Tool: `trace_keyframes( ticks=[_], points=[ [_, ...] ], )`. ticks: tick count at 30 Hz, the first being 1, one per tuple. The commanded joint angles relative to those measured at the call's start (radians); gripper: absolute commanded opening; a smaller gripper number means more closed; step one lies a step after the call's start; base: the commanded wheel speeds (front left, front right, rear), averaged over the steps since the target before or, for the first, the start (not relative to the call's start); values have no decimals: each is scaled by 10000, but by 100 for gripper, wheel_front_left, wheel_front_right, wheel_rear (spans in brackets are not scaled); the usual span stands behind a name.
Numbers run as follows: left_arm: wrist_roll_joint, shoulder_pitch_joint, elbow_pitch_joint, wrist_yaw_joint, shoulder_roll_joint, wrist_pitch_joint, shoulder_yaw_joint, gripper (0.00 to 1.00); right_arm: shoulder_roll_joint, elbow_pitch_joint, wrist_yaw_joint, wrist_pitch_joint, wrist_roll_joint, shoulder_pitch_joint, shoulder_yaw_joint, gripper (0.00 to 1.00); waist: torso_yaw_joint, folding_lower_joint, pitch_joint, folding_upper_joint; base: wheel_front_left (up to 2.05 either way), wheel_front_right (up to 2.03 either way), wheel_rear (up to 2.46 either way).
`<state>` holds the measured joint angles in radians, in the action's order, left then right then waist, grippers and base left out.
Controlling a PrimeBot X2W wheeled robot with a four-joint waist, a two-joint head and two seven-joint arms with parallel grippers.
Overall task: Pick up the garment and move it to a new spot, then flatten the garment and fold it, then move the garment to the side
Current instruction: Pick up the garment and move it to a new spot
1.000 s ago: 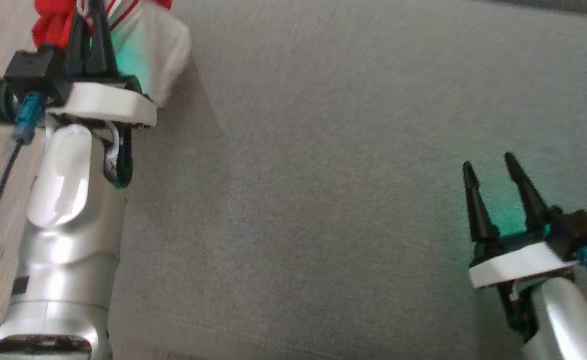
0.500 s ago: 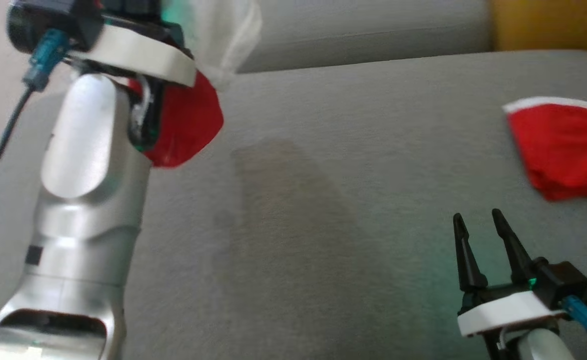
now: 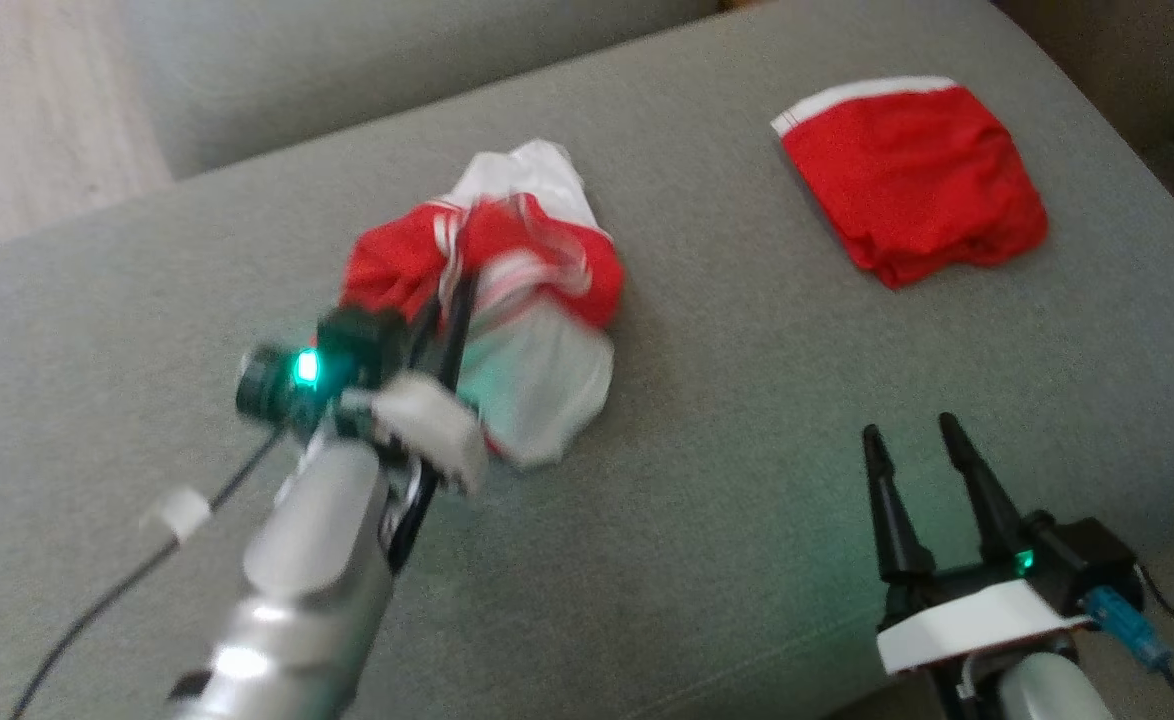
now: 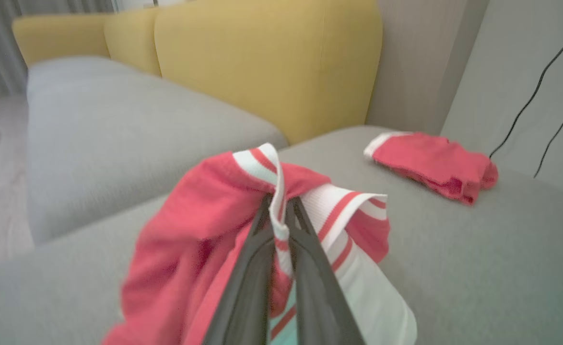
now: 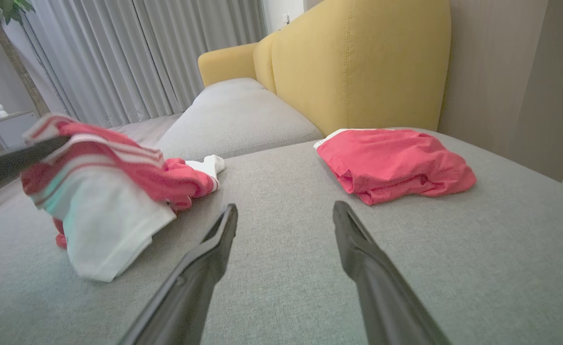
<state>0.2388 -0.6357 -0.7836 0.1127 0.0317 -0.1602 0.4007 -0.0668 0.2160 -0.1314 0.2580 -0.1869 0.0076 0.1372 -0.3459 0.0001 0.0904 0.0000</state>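
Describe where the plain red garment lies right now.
The plain red garment lies at the head view's upper right on the grey cushion, beyond the right gripper, apart from the striped garment to its left.

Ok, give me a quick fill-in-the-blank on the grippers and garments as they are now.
The left gripper is ____ on the striped garment.
The right gripper is ____, holding nothing.
The plain red garment lies on the grey cushion to the robot's ____ of the striped garment.
Missing: shut; open; right.
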Motion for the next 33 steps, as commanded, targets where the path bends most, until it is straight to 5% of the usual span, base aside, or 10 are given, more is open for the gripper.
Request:
trace_keyframes(
  ticks=[1, 2, 8, 17, 24, 33],
  points=[
    [90, -317, 209, -56, 223, -159, -229, 26, 85, -319, 7, 38, -74, -466, 316, 100, -389, -1, 427, 0, 0, 0, 0],
    [233, -122, -93, -43, 209, -317, -147, 100, 96, -294, 7, 38, -79, -472, 380, 100, -406, -1, 467, 0, 0, 0, 0],
    [1240, 962, -284, -282, 189, -979, 685, 100, 129, -213, 7, 38, -119, -381, 383, 100, 79, -1, 199, 0, 0, 0, 0],
    [668, 4097, 4027, -1763, 187, -1013, -226, 100, 139, -448, 7, 38, -17, 391, -378, 100, 2206, -1, -1141, 0, 0, 0, 0],
    [122, 6023, 6114, -2153, 186, -1014, -1271, 100, 152, -694, 7, 38, 27, 912, -762, 100, 3579, -1, -1636, 0, 0, 0, 0],
    [-257, 7508, 6881, -2196, 186, -1015, -1905, 100, 163, -904, 7, 38, 50, 1612, -916, 100, 4139, -1, -1947, 0, 0, 0, 0]
  ],
)
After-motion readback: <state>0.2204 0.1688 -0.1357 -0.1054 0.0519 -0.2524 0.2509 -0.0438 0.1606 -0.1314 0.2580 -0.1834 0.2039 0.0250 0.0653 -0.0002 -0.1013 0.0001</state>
